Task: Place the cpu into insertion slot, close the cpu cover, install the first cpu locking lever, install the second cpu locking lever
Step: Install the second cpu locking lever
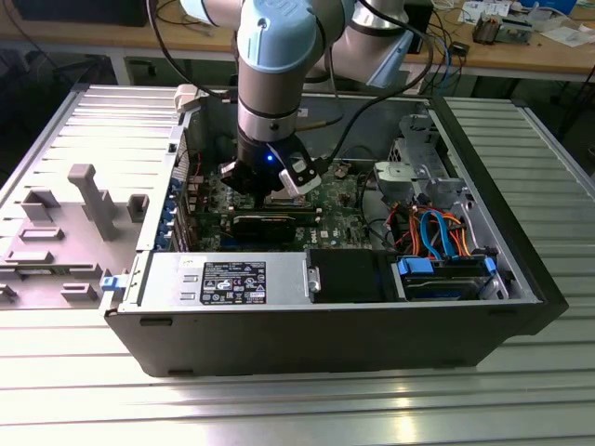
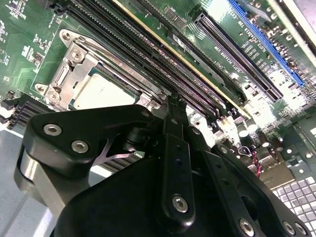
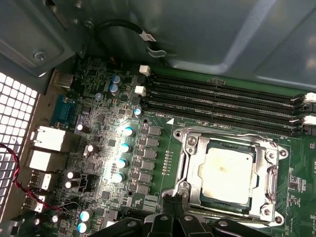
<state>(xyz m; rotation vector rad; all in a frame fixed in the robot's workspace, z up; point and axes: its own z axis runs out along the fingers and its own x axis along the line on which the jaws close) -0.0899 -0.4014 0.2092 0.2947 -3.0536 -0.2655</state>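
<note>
Ribbed metal workbench (image 1: pixel 307 409) with an open computer case (image 1: pixel 335 325), the arm reaching inside.

The gripper (image 3: pixel 173 200) hangs over the green board (image 3: pixel 153 118), fingers pressed together, tips at the edge of the socket (image 3: pixel 185 143) just ahead. There the chip (image 3: pixel 227 170) lies seated, the cover (image 3: pixel 269 180) shut around it.

A dull, matt silver-grey metal top is shown by the cpu (image 3: pixel 228 172). The cpu cover (image 3: pixel 269 183) is seen as bright, smooth metal. The motherboard (image 3: pixel 153 143) is finished in glossy green, the gripper (image 2: pixel 170 106) in matt black.
</note>
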